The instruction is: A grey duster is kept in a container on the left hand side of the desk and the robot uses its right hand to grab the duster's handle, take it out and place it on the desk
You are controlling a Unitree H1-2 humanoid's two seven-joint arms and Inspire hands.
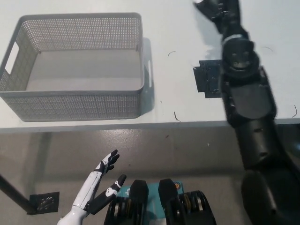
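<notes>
The grey mesh container (75, 105) stands on the left of the white desk (178, 42) and I see nothing inside it. No part of the grey duster shows in this view. My black right arm reaches far up over the desk, and its hand (218, 10) sits at the picture's top edge, partly cut off. I cannot see whether anything is in it. My white left hand (101, 180) rests open below the desk's front edge at the lower left.
A black square patch (206, 80) lies on the desk right of the container, partly under my right arm. A few thin dark strands lie scattered on the desk. The desk's front edge (154, 125) crosses the middle of the picture.
</notes>
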